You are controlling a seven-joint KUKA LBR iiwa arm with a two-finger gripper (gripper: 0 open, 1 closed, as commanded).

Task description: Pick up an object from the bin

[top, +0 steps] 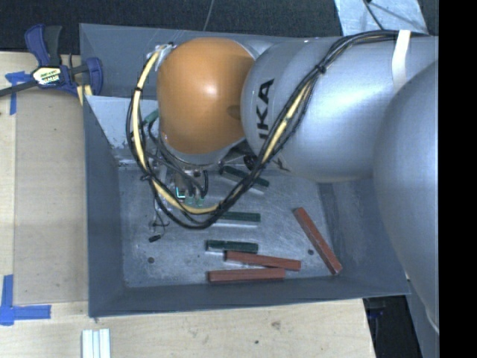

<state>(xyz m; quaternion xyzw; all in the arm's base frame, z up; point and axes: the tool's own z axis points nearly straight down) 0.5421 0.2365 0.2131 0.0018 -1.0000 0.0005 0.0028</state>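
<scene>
My gripper (186, 185) hangs low over the left middle of the bin floor, mostly hidden under the arm's orange cover. Just to its right lies a dark green stick (240, 217), flat on the floor. A second dark green stick (232, 246) lies a little nearer the front. A small dark scrap (155, 236) rests on the floor just below and left of the gripper.
Two reddish-brown sticks (262, 260) (246, 275) lie along the front wall, and a third one (317, 240) leans slantwise at the right. More dark green sticks (244, 174) peek out under the arm. The arm covers the bin's back right.
</scene>
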